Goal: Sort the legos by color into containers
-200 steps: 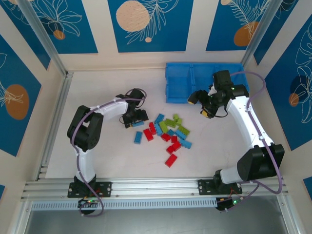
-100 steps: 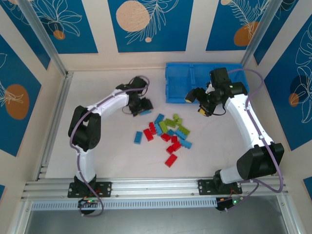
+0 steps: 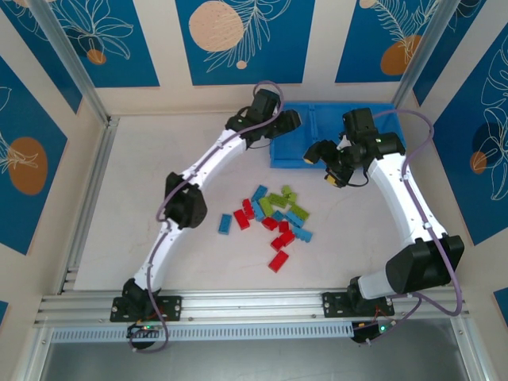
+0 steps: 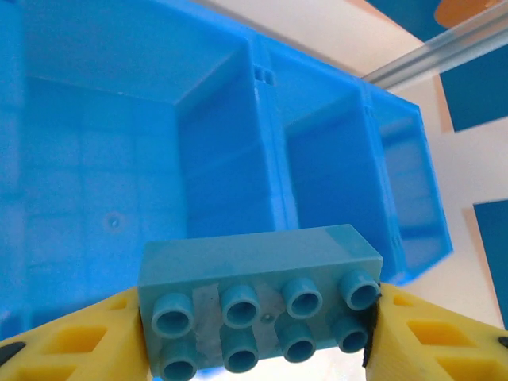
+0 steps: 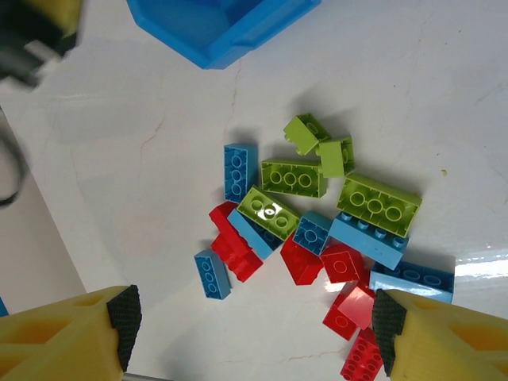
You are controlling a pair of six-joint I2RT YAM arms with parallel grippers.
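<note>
Surface (image 3: 159, 159): pale, and it carries nearly all the work left to do.

Containers (image 3: 290, 149): blue tray with 3 compartments, at the far right of the surface. The left wrist view looks down into all 3. The floors visible there are bare, with no brick lying in any. In the top view the arms cover part of the tray, so I cannot vouch for every corner.

Left hand (image 4: 258, 337): reached out to the left end of the tray. The yellow fingers are partly closed, clamped on the ends of 1 light blue brick (image 4: 254, 262), studs toward the camera. The brick hangs above the tray, apparently over the left-end compartment, and is not yet let go.

Right hand (image 5: 255, 325): fingers spread wide and holding nothing. It hovers near the tray's front edge, looking down on the heap.

Legos (image 3: 274, 218): red, light blue and lime green bricks, jumbled mid-surface, well apart from the tray. Some are stacked or touching; 1 blue lies a little to the left.

Judgement: very early. At best 1 brick is about to be delivered and 0 are sorted. The whole heap is still to go, and no colour has yet claimed a compartment.
</note>
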